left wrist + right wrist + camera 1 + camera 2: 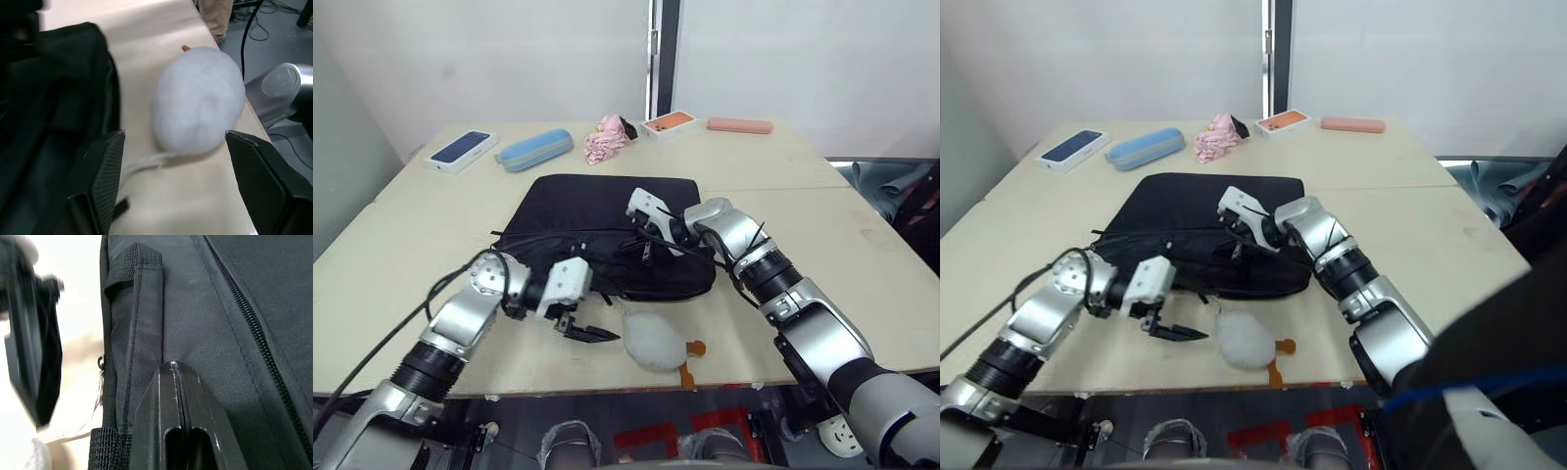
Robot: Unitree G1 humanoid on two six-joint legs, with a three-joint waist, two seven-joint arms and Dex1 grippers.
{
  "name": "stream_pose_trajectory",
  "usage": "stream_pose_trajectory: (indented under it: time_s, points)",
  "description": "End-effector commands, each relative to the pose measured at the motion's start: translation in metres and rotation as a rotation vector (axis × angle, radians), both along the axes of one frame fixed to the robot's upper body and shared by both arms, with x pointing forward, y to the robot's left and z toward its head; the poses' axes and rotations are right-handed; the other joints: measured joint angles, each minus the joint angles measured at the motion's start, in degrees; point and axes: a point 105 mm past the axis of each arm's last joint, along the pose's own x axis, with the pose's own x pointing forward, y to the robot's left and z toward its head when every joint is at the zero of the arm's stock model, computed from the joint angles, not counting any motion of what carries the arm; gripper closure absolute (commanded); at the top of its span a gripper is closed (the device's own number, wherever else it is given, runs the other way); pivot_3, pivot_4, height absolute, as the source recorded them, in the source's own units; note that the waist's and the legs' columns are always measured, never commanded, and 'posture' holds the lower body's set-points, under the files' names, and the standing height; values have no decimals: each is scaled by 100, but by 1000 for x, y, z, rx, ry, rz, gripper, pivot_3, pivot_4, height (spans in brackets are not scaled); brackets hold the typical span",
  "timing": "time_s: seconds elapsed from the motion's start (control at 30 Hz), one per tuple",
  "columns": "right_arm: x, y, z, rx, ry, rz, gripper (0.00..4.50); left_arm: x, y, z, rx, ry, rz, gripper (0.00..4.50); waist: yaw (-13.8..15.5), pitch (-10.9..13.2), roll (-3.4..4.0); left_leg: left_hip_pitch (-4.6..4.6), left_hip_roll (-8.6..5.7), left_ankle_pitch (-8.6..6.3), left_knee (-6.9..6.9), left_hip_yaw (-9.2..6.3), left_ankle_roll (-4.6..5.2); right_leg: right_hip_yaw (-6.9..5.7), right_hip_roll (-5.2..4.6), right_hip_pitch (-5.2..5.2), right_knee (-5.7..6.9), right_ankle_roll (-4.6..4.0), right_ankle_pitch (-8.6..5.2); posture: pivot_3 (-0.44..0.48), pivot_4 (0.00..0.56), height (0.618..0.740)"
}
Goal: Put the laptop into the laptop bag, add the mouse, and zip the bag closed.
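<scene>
Bag front edge, near side of the table (pixel 401 235). My left gripper (pixel 590 333) lies low on the tabletop with its two black fingers (pixel 105 176) spread wide and holding nothing; in my left wrist view the gap between them frames the puffy white oval thing (pixel 198 105), the one with the small orange tag (pixel 698 347). That object is not the flat glossy mouse the task names, and I can pick out neither the mouse nor the laptop in these views; whether either already lies inside the bag I cannot tell.

My right gripper (pixel 175 374) is set down on the laptop bag (pixel 607 211), fingers pressed together. From the wrist view the closed tips rest on the black fabric just beside a strap handle (pixel 139 313), with the zipper line (pixel 254 328) running close by on the other side. Whether a zipper pull or a fold of fabric is pinched between them is not visible. I judge this placement serves the closing step: tips kept near the zipper track so they can work along it, while the bag lies flat with its opening edge toward me.

Far side of the table, well apart from the work: a phone box (pixel 462 150), a blue case (pixel 534 150), a pink cloth (pixel 606 139), an orange-fronted box (pixel 668 122) and a pink flat case (pixel 740 125).
</scene>
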Motion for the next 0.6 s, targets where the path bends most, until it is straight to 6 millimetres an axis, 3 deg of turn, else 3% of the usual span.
stream_pose_trajectory:
  time_s: [0.03, 0.1, 0.23, 0.37, 0.47, 0.5, 0.6]
  points:
    - [2, -14, 18, 74, 7, -55, 4500, 0, 16, 30, -64, 2, 41, 967, 21, 3, 2, -2, 0, 0, -2, 0, 0, -1, 0, -2, -2, 0, 0, 0, 150, 740]
    - [-3, -20, 32, 123, -7, -53, 4500, 3, 23, 43, -110, 26, 78, 967, 46, 4, 2, -15, -1, 0, -2, 0, 0, -1, 0, -12, -7, 0, 0, 0, 150, 740]
    - [-26, -48, 81, 292, -85, -57, 4500, 14, 28, 68, -209, 79, 124, 967, 108, 9, 0, -56, -1, 1, -2, -5, 1, -9, 2, -45, -13, 0, 1, 0, 150, 740]
    - [-73, -94, 127, 431, -202, -36, 4500, 29, 20, 80, -271, 104, 113, 967, 139, 10, 0, -56, -1, 1, -11, -3, 1, -9, 3, -42, -26, 0, 0, 0, 150, 740]
    - [-112, -120, 142, 447, -270, -39, 4500, 43, 16, 82, -277, 93, 86, 967, 195, 10, 0, -54, -1, 1, -16, -3, 2, -10, 3, -37, -33, 0, 0, 0, 150, 740]
    - [-124, -127, 143, 446, -259, -45, 4500, 47, 15, 83, -283, 102, 75, 1480, 209, 10, 0, -52, -1, 1, -17, -1, 2, -8, 3, -36, -33, 0, 0, 0, 150, 740]
    - [-150, -141, 133, 372, -206, -100, 3677, 66, 11, 80, -274, 84, 59, 2479, 211, 10, 1, -41, -1, 2, -16, 0, 3, -2, 4, -28, -30, 1, 1, 0, 150, 740]
